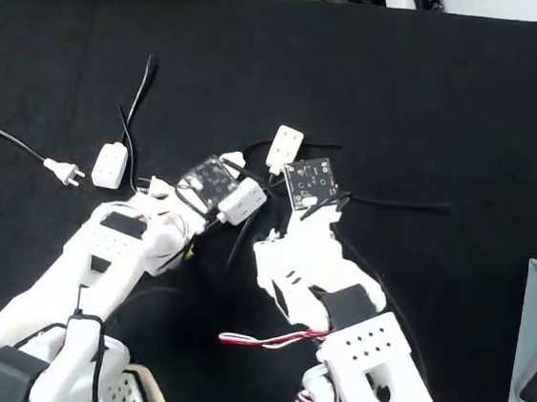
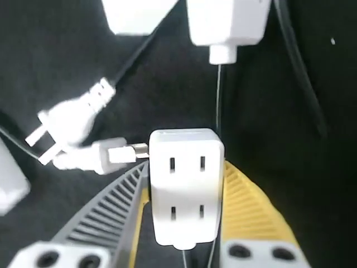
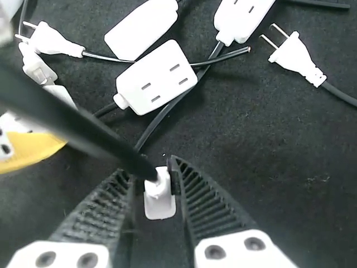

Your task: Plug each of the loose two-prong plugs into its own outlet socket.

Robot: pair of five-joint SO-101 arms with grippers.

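**Spotter:** Your left gripper (image 2: 186,170) is clamped on a white outlet block (image 2: 187,206). The grey finger (image 2: 120,204) is on one side and the yellow finger (image 2: 248,204) on the other, and the block's four slots face your wrist camera.

**Operator:** Any plugs near it?

**Spotter:** A two-prong plug (image 2: 103,157) lies on the black cloth with its prongs aimed at the block's side. The tips are just beside its corner, but I can't tell you whether they touch. A second plug (image 2: 58,127) lies right next to that one, prongs pointing away from the block.

**Operator:** And my right side?

**Spotter:** Your right gripper (image 3: 149,167) is pinching a small white plug (image 3: 160,204) between its ribbed fingers. The plug's black cable (image 3: 67,125) runs off diagonally from the fingertips, and its prongs are hidden.

**Operator:** Where are the other sockets?

**Spotter:** Ahead of your right gripper, a second outlet block (image 3: 156,78) lies among crossing cables. A bare-pronged plug (image 3: 293,56) lies well apart from it.

From above, a third outlet block (image 1: 110,164) sits left of your arms, just beside a corded plug (image 1: 60,171) whose cable trails toward the left edge. A fourth outlet block (image 1: 285,148) lies just beyond your two wrists, which are close together mid-table (image 1: 451,105).
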